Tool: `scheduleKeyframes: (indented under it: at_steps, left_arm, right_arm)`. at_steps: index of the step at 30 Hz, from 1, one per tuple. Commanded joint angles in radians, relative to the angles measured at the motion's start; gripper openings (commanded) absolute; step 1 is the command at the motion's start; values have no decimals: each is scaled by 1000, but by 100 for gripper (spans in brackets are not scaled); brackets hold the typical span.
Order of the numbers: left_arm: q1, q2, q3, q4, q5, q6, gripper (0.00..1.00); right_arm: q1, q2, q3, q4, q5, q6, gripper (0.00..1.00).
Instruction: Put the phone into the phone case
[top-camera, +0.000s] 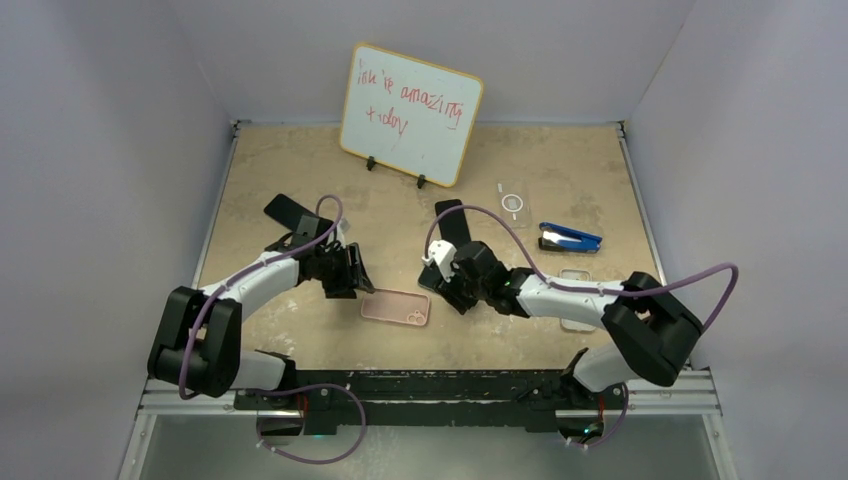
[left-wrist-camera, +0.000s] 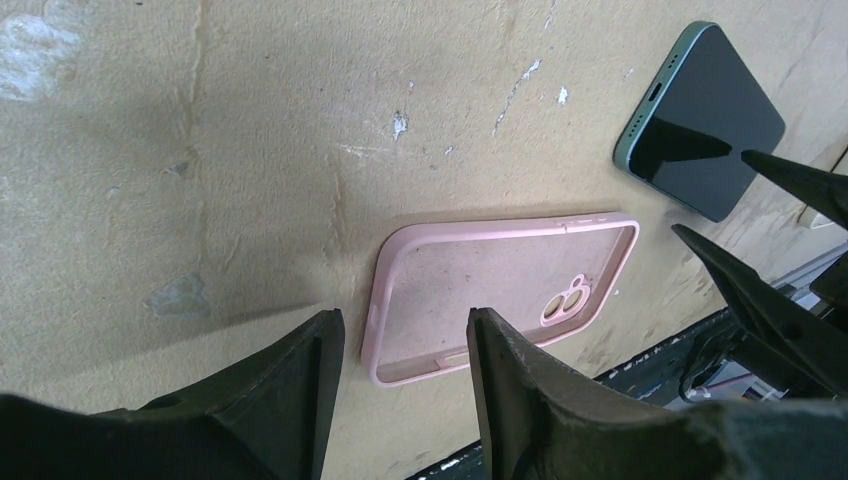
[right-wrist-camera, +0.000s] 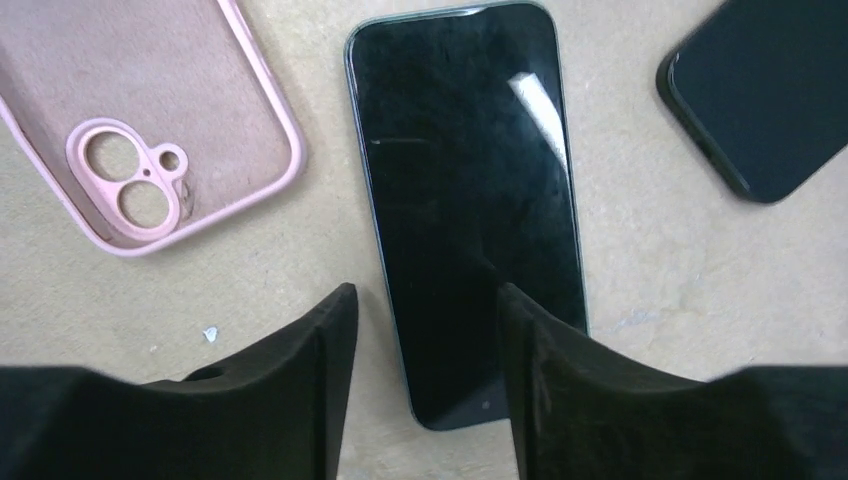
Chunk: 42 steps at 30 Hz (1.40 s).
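The phone (right-wrist-camera: 465, 190) lies flat on the table, dark screen up, with a greenish edge; it also shows in the left wrist view (left-wrist-camera: 705, 115). To its left lies the pink phone case (top-camera: 396, 307), hollow side up, camera cutout toward the phone (right-wrist-camera: 140, 185). My right gripper (right-wrist-camera: 428, 305) is open just above the phone's near end: one finger is over the screen, the other over bare table to its left. My left gripper (left-wrist-camera: 405, 325) is open and low over the table, and the case's end (left-wrist-camera: 500, 290) is seen past its fingers. Nothing is held.
A second dark phone (right-wrist-camera: 760, 90) lies behind the first, and another (top-camera: 287, 210) behind the left arm. A clear case (top-camera: 513, 203), a blue object (top-camera: 569, 238) and another clear case (top-camera: 575, 300) lie on the right. A whiteboard (top-camera: 411, 112) stands at the back.
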Motion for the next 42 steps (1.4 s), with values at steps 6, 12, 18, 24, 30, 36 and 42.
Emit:
scheduleKeyframes:
  at_steps: [6,12,18,24,30,36,42]
  left_arm:
    - [5,-4,24,13,16,16,51]
    - [5,-19,11,-5,-5,24,51]
    - [5,-24,8,-3,-4,25,51]
    - [4,-30,10,-4,12,33,52]
    - [2,-37,-1,-18,5,30,52]
    - [0,-23,-1,-18,5,29,52]
    - [-4,-18,-3,-15,6,29,52]
  right_arm:
    - [1,64,118,-80,-48,-61,74]
    - [-1,101,175,-130,-63,-114,91]
    - [-25,143,204,-121,-76,-123,96]
    - [-88,184,263,-177,-161,-149,96]
    - [-104,217,261,-193,-190,-190,95]
    - [-105,229,250,-213,-209,-226,95]
    - [-105,262,260,-243,-186,-230,89]
